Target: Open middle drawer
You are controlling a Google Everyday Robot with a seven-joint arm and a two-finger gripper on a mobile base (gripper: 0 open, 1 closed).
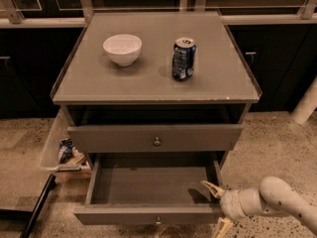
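Speckled flooring (277,143) is surrounding the cabinet (148,86); the middle drawer (148,185) is sitting pulled out, my gripper (218,207) hovering at its right front corner, fingers (212,187) spread. Retreating crookedly, I am risking nudging it shut.

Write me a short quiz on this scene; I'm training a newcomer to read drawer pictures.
1. True or false: the middle drawer is pulled out and nothing lies in it.
2. What stands on the cabinet top beside the can? A) a bowl B) a cup C) a plate
3. Fill in: the tool, its fingers apart, is at the drawer's front ____ corner, as seen in the picture.

Key: 1 true; 2 A; 3 right.
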